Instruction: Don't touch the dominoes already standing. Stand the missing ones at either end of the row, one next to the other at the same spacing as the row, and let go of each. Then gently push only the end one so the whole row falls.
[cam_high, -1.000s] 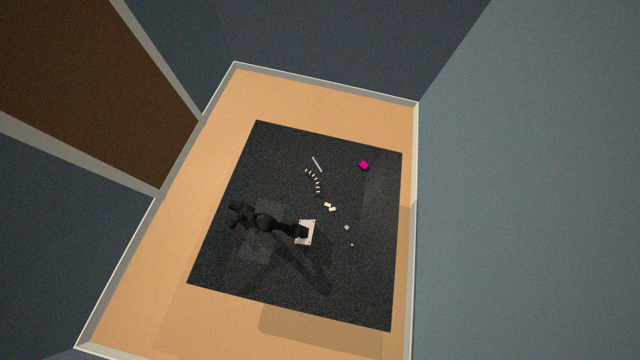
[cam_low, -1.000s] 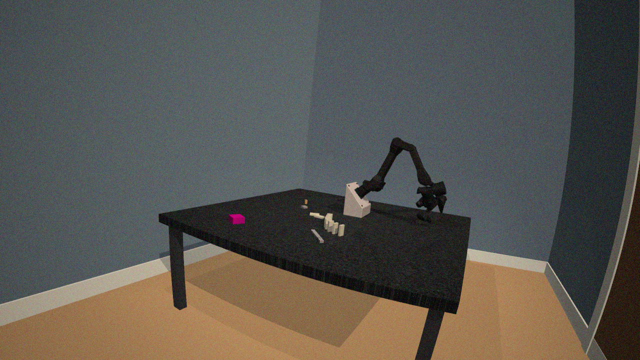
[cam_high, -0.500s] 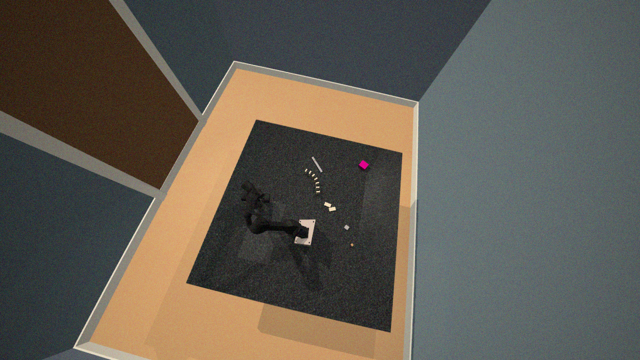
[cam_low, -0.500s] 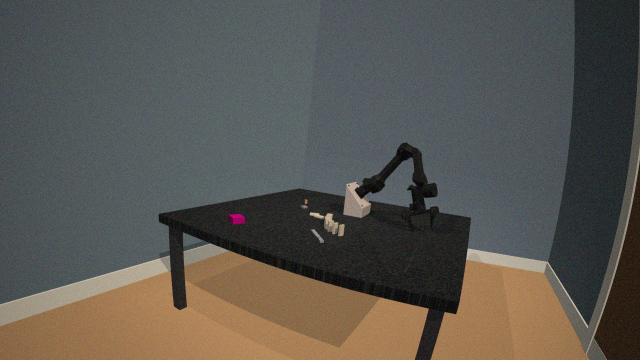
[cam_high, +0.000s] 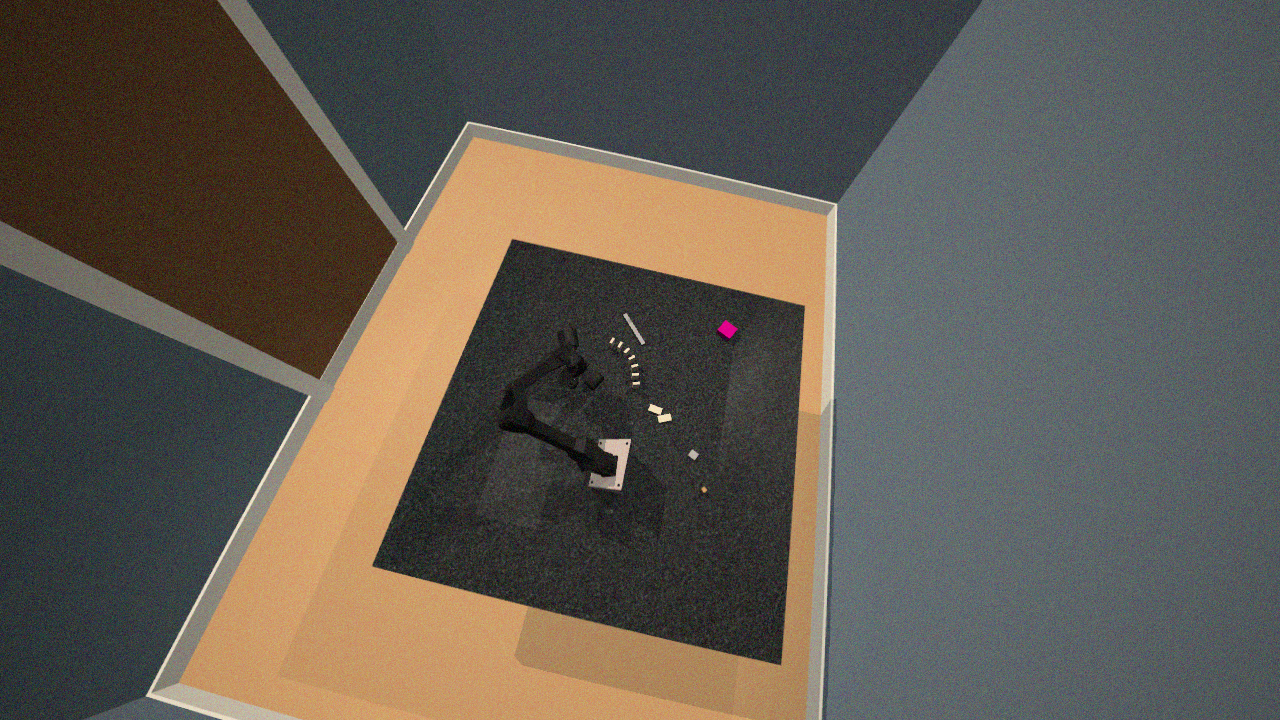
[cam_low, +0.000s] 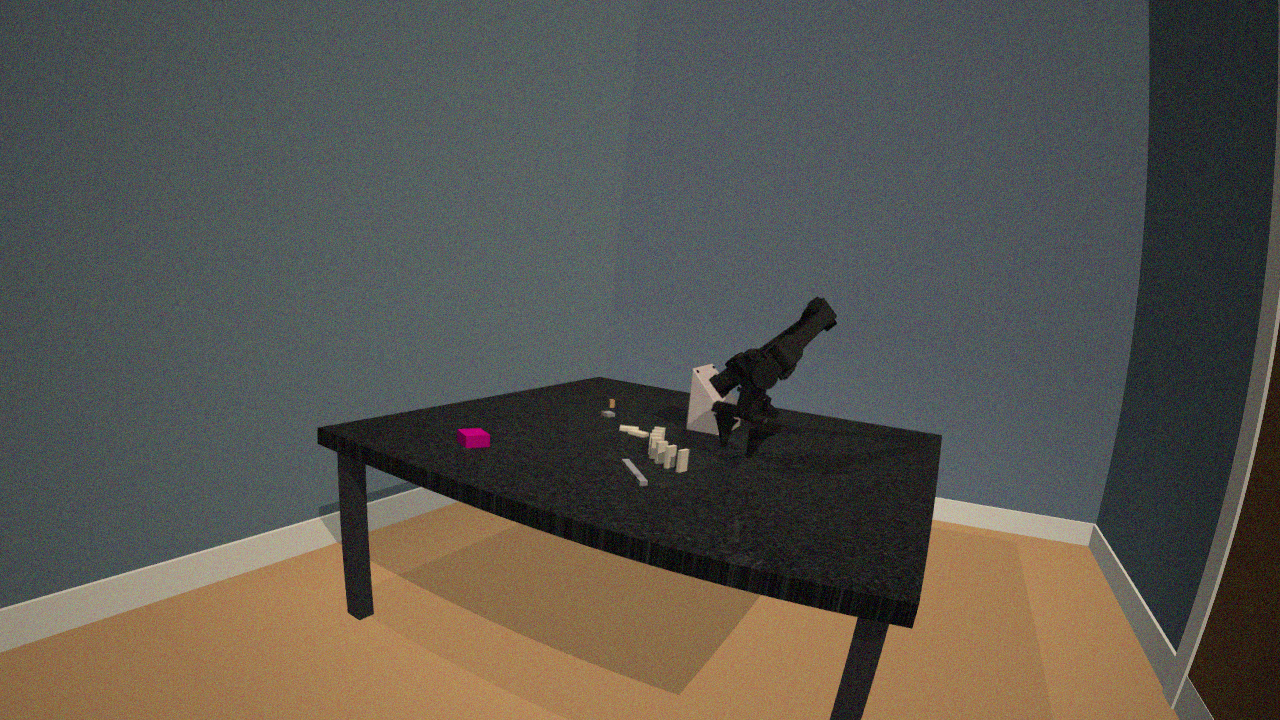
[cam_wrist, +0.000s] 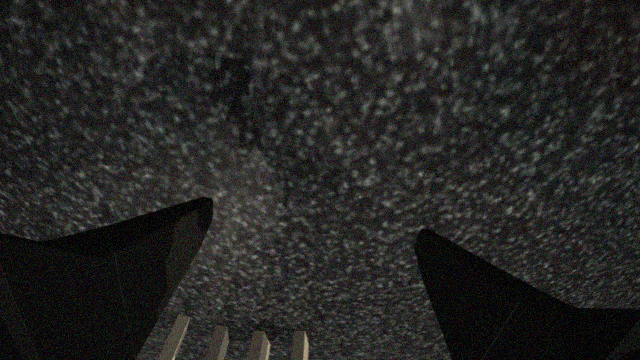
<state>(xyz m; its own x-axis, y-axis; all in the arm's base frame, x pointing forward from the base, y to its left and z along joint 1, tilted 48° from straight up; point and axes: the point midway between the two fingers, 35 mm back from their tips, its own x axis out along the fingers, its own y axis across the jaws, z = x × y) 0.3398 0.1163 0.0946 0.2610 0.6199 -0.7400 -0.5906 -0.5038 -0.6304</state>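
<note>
Apparently the two loose dominoes still need standing: they lie flat, close together, beyond the near-base end of the curved row. Their long axes run roughly crosswise to that end of the row, seen from the top, though I can't tell which end of either is which. The gripper is spread wide with nothing in it, on the row's other side. I'd say fetching comes first; the next move wants a lift clear around the row, then fingers lined up across one domino.
</note>
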